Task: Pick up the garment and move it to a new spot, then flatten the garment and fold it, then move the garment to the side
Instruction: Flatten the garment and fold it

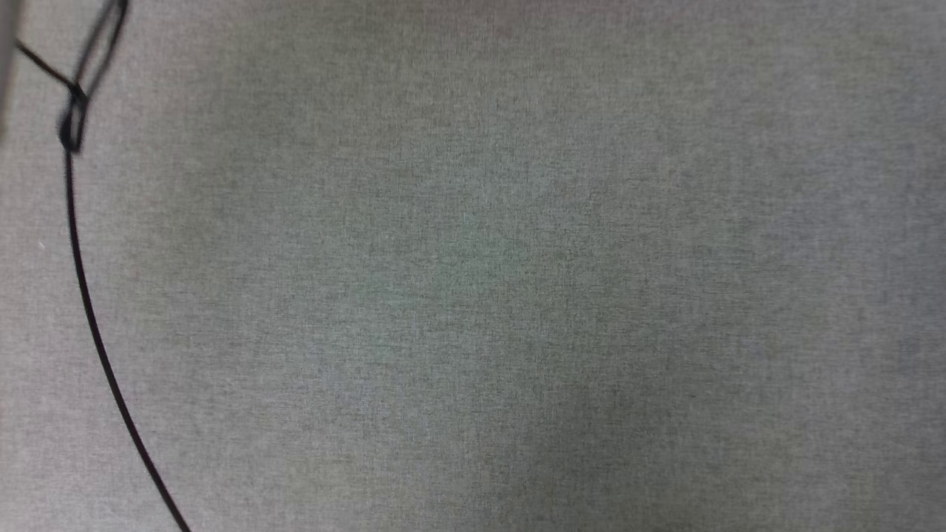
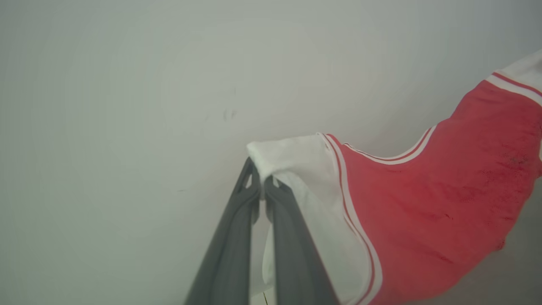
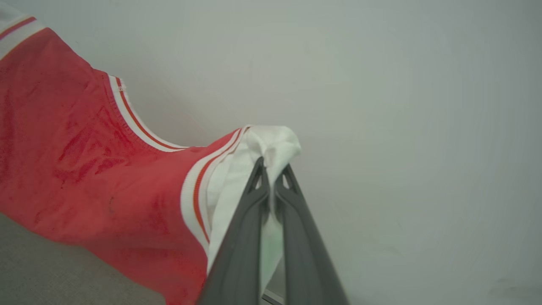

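The soft red white-sleeved T-shirt (image 2: 423,190), clamped by left end effector (image 2: 261,180) and right end effector (image 3: 273,171), is best carried taut between them.

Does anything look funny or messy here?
Just one stray thing: a thin black cable curls across the left of the grey cloth surface, looped near the top. The garment isn't messy; it sags between the left end effector and right end effector, each pinching a white sleeve.
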`<state>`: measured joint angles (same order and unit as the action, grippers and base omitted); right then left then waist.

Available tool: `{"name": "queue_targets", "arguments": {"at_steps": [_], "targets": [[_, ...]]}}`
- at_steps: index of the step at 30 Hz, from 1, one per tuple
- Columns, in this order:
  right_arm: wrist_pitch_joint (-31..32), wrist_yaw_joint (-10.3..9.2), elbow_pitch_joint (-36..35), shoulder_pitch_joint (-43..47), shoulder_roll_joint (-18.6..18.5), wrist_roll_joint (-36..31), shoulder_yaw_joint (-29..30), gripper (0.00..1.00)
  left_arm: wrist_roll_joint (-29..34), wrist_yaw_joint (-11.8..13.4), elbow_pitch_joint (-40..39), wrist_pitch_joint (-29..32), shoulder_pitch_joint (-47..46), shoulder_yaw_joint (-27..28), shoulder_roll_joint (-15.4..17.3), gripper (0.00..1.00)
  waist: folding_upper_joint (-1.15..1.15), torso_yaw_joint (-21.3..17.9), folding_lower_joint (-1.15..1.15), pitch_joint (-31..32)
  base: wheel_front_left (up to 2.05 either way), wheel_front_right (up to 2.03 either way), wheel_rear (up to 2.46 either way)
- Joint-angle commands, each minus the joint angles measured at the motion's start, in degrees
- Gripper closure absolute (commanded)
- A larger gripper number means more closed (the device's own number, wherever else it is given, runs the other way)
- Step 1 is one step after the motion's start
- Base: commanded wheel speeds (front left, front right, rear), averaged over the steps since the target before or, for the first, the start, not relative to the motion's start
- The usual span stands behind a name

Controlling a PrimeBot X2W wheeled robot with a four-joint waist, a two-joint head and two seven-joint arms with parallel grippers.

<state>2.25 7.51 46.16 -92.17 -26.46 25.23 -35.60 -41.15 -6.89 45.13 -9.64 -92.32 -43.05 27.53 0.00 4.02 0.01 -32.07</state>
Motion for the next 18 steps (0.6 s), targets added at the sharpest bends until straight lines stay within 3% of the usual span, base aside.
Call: {"name": "queue_targets", "arguments": {"at_steps": [1, 6, 16, 18], "targets": [[-1.37, -0.04, 0.70, 3.43, 0.26, 2.16, -0.85, 1.00, -0.31, -0.22, -0.31, -1.42, 3.96, -1.03, 0.01, 1.00, 0.00, -0.28, -0.01, 1.57, 0.00, 0.00, 0.00], [-4.46, -0.04, -1.43, 13.30, -1.48, 6.87, -5.46, 1.00, -2.46, -0.33, -3.32, -3.84, 16.12, -2.14, 0.43, 1.00, 0.00, -0.52, -0.01, 5.60, 0.00, 0.00, 0.00], [-7.16, -0.04, -9.50, 32.94, -6.64, 13.82, -13.48, 1.00, -5.68, 4.46, -13.09, -4.96, 41.51, -3.87, 4.19, 1.00, 0.00, -1.33, -0.01, 13.76, 0.00, 0.00, 0.00], [-7.58, -0.04, -12.45, 39.80, -9.57, 15.72, -14.33, 1.00, -7.04, 6.21, -16.31, -4.54, 49.56, -5.01, 5.23, 1.00, 0.00, -1.34, -0.01, 16.45, 0.00, 0.00, 0.00]]}}
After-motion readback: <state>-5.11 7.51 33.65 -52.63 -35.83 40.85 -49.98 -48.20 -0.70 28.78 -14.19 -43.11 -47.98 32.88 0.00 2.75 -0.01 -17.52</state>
